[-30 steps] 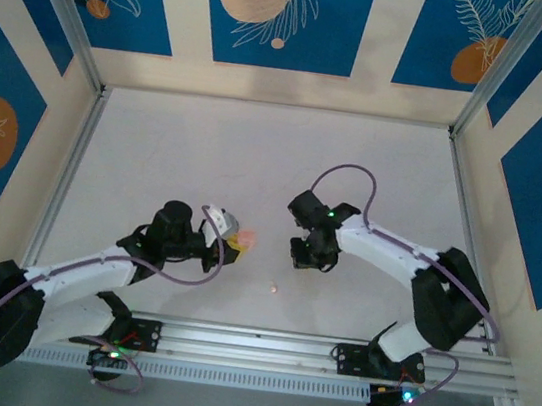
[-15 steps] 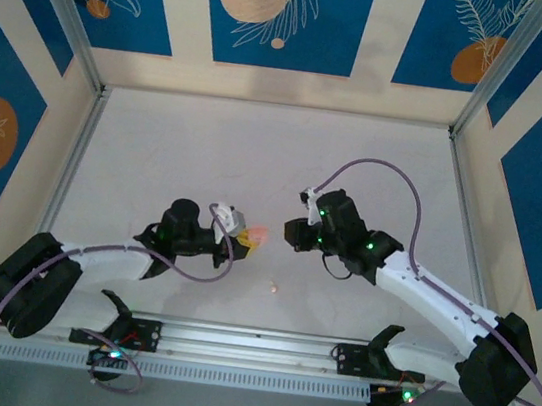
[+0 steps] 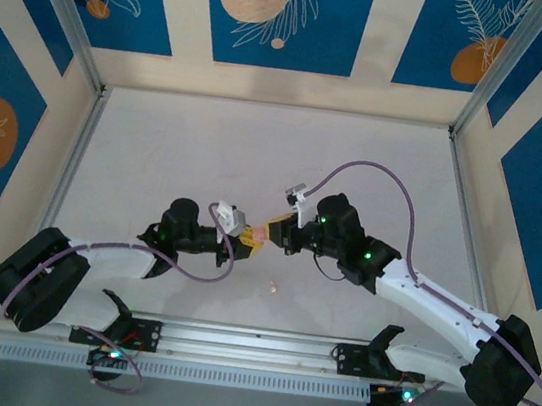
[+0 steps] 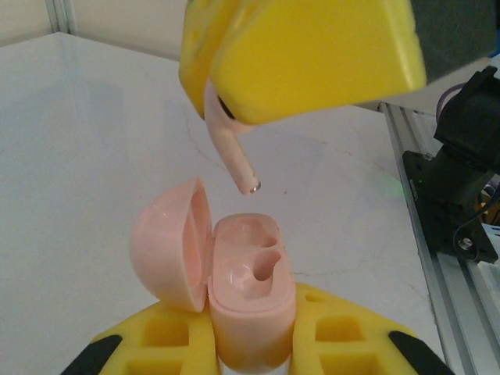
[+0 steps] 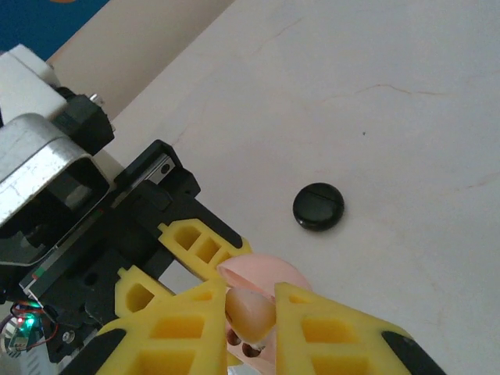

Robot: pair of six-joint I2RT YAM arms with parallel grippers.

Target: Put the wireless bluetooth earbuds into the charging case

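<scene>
My left gripper (image 4: pixel 250 332) is shut on the body of a pale pink charging case (image 4: pixel 248 301), held upright with its round lid (image 4: pixel 168 246) swung open to the left. Both sockets in the case look empty. Just above it, my right gripper (image 5: pixel 251 295) is shut on a pale pink earbud (image 5: pixel 251 311). The earbud's stem (image 4: pixel 234 160) points down at the case opening, a little short of it. In the top view the two grippers, left (image 3: pixel 248 241) and right (image 3: pixel 274 234), meet over the middle of the table. A second pink earbud (image 3: pixel 272 286) lies loose on the table just in front of them.
A black round disc-shaped case (image 5: pixel 319 206) lies shut on the white table beyond the grippers. The aluminium rail (image 3: pixel 262 341) with both arm bases runs along the near edge. Patterned walls enclose the table on three sides.
The right arm has swung left and brought its earbud right over the case in my left gripper. The left arm stretched slightly rightward early on, then held still.
</scene>
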